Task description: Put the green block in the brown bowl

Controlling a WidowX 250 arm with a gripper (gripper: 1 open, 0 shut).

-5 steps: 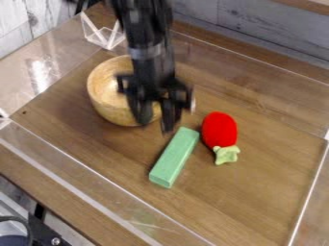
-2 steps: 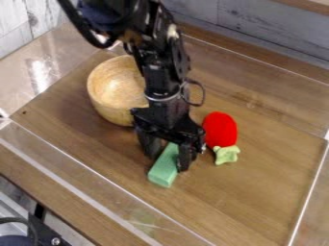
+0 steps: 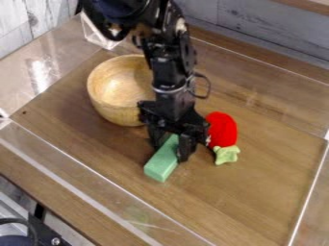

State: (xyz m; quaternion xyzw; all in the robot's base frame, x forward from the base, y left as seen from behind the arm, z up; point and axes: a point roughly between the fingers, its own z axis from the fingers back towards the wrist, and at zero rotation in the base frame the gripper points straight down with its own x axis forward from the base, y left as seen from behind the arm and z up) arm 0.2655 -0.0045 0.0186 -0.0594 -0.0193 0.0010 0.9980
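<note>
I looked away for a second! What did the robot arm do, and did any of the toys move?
The gripper came down from beside the brown bowl onto the far end of the green block, its fingers now on either side of it. It now grips the block. The block's near end shifted slightly. The bowl and red strawberry toy stayed put.

green block [image 3: 162,163]: long flat light-green bar, matte, held between the fingers, just lifting off the wood surface, angled diagonally, upper end hidden under the arm. brown bowl [image 3: 113,90]: round light-brown wood, thick walls, upright, hollow empty, sitting up-left of the block, close but not touching it.
</note>
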